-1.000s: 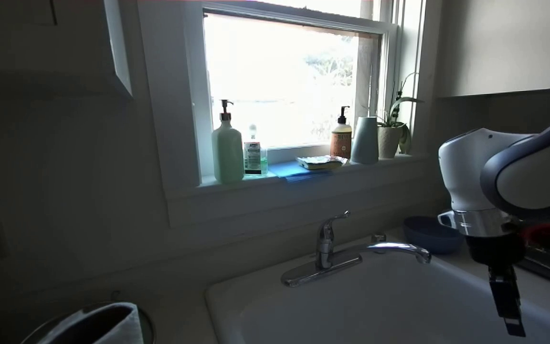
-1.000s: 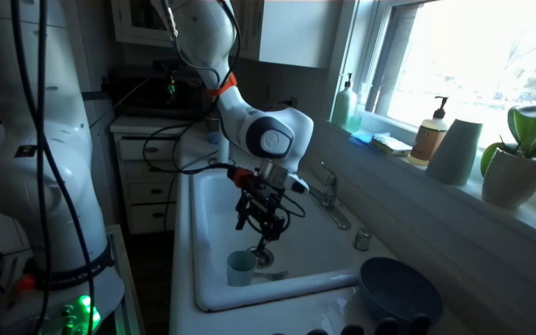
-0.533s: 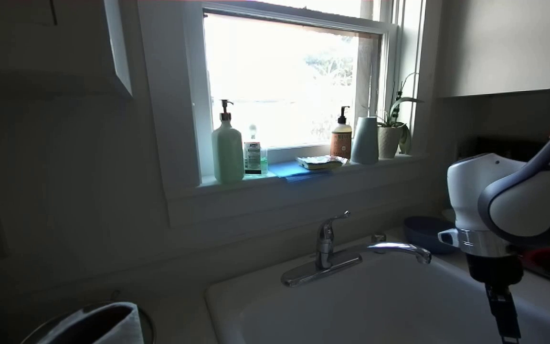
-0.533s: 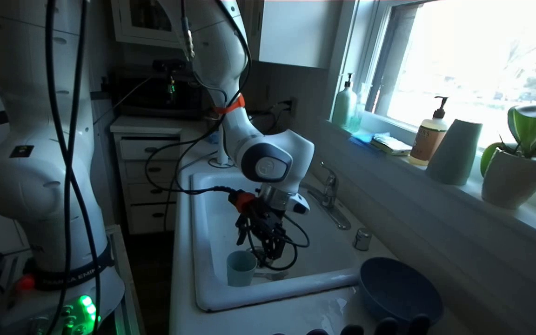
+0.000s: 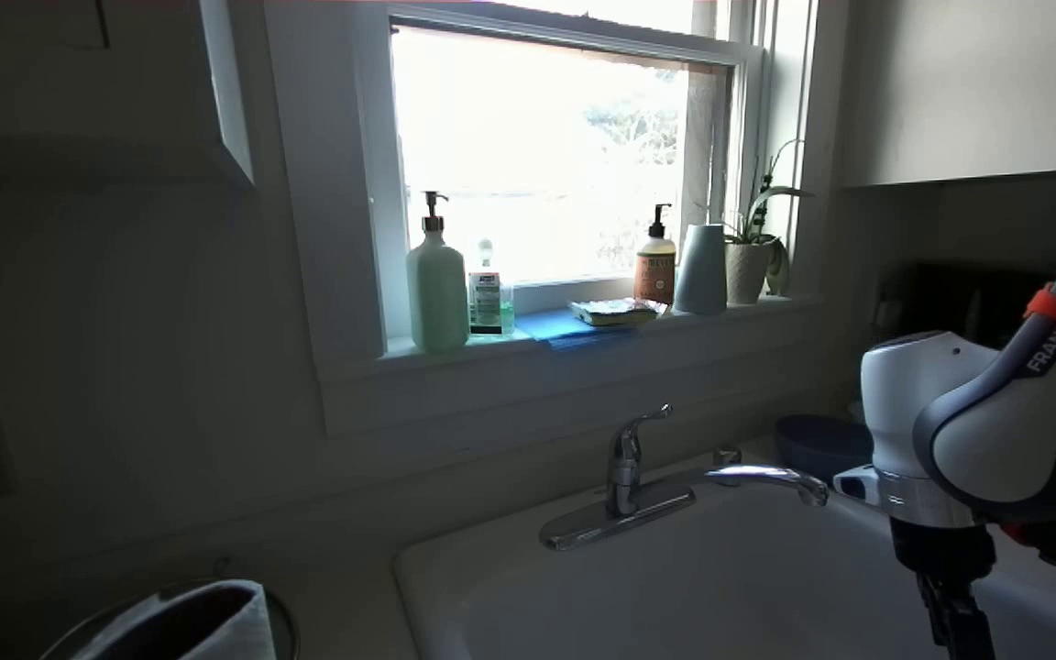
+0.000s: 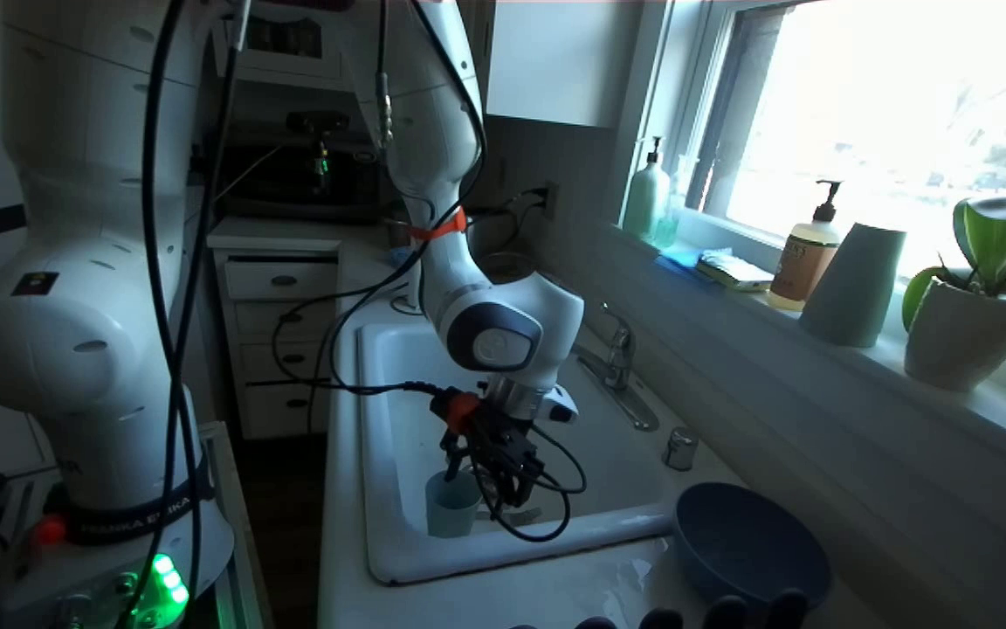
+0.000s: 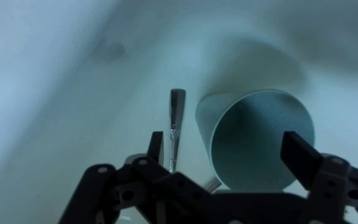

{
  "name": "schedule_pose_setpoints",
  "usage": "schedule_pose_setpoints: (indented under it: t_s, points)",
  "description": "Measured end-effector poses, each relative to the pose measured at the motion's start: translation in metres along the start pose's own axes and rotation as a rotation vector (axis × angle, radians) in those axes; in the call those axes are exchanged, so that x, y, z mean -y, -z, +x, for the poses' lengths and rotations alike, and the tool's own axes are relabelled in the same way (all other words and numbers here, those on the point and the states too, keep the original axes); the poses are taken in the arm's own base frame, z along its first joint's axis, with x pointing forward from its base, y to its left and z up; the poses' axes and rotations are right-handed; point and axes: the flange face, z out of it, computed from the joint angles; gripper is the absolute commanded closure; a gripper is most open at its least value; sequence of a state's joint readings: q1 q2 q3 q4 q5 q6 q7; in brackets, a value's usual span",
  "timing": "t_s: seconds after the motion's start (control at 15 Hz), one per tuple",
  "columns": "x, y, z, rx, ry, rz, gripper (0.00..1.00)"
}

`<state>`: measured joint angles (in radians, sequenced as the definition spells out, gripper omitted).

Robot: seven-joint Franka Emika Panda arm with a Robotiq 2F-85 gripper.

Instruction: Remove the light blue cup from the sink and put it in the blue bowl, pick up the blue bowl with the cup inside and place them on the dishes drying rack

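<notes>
The light blue cup (image 6: 449, 514) stands in the white sink (image 6: 520, 546). In the wrist view the cup (image 7: 208, 113) shows its open mouth. My gripper (image 7: 224, 140) is open and empty above it. One finger overlaps the right part of the mouth; the other is left of the cup, beyond a piece of cutlery. In an exterior view the gripper (image 6: 481, 485) is low in the sink, one fingertip at the cup's rim. The blue bowl (image 6: 743, 546) sits on the counter beyond the sink's corner. Dark rounded tips (image 6: 726, 611) at the bottom edge may be the drying rack; the rest is hidden.
Cutlery (image 7: 176, 109) lies left of the cup, and another metal handle (image 7: 213, 184) is partly under it. The chrome faucet (image 6: 616, 358) stands at the sink's back. The sill holds a green pump bottle (image 5: 438, 289), an orange-labelled bottle (image 5: 654, 270) and a plant pot (image 5: 746, 273).
The arm has come down and my gripper has lowered deeper into the sink, with one finger now at the cup's rim. The cup and bowl have not moved.
</notes>
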<state>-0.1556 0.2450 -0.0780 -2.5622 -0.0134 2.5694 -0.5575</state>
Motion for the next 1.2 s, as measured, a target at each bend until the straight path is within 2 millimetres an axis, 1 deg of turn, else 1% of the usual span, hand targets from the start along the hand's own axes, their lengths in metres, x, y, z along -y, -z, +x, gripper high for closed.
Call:
schedule_pose_setpoints:
  t_s: [0.2, 0.4, 0.47, 0.53, 0.67, 1.0, 1.2]
  points:
    - [0.001, -0.012, 0.005, -0.024, 0.016, 0.001, 0.53]
    - [0.001, -0.021, 0.007, -0.037, 0.025, 0.008, 0.73]
    - [0.000, -0.022, 0.007, -0.038, 0.025, 0.010, 0.79]
    - [0.000, -0.023, 0.006, -0.039, 0.025, 0.013, 0.88]
    - [-0.002, -0.023, 0.006, -0.042, 0.025, 0.016, 1.00]
    - [-0.011, -0.018, 0.007, -0.015, 0.019, 0.046, 0.99]
    - [-0.021, -0.007, 0.010, -0.002, 0.010, 0.069, 0.99]
